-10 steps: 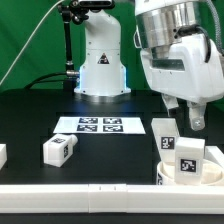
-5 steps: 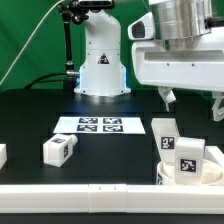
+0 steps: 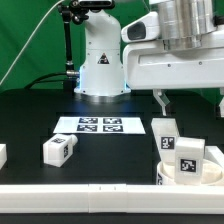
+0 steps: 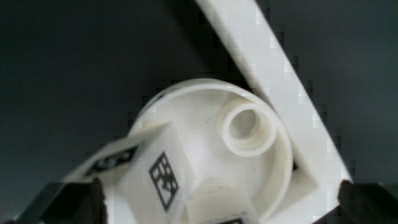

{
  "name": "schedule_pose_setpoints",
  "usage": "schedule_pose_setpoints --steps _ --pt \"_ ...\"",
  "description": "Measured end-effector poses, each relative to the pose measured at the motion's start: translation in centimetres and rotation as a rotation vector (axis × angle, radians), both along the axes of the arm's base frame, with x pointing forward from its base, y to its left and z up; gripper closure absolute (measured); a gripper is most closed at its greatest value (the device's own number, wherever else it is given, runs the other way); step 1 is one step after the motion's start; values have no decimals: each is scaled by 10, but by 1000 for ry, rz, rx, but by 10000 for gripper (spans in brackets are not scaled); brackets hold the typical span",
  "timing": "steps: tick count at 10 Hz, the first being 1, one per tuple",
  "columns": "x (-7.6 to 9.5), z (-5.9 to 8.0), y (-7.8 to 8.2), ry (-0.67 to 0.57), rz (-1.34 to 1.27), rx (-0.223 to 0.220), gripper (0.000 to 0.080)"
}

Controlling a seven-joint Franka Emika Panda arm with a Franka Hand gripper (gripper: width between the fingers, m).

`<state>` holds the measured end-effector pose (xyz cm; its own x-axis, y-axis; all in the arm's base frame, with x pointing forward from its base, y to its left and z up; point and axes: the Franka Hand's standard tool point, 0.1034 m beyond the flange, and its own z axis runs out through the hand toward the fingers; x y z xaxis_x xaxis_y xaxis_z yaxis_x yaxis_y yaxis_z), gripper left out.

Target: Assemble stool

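Observation:
The stool's round white seat (image 3: 166, 176) lies at the exterior view's lower right, against the front bar. Two tagged white legs (image 3: 188, 160) (image 3: 165, 133) stand upright on it. Another leg (image 3: 60, 150) lies loose on the black table further left, and a further white part (image 3: 2, 155) peeks in at the left edge. My gripper (image 3: 190, 104) hangs open well above the seat, holding nothing. In the wrist view the seat (image 4: 199, 105) shows a round socket (image 4: 246, 128) and a tagged leg (image 4: 164, 182) between my dark fingers (image 4: 71, 203).
The marker board (image 3: 100, 125) lies flat mid-table in front of the robot base (image 3: 100, 70). A long white bar (image 3: 90, 206) edges the table's front and runs diagonally past the seat in the wrist view (image 4: 249, 50). Green backdrop behind.
The hand has turned about its axis, so both fingers now spread wide across the exterior view, and it has risen slightly. The jaws stayed open. No part moved.

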<state>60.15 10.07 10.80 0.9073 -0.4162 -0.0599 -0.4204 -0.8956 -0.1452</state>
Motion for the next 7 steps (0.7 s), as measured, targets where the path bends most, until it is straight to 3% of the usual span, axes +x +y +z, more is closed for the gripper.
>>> schedule_pose_setpoints --steps 3,7 --pt "2 3 3 -41 264 -29 151" --pt "2 1 1 -76 525 -31 151"
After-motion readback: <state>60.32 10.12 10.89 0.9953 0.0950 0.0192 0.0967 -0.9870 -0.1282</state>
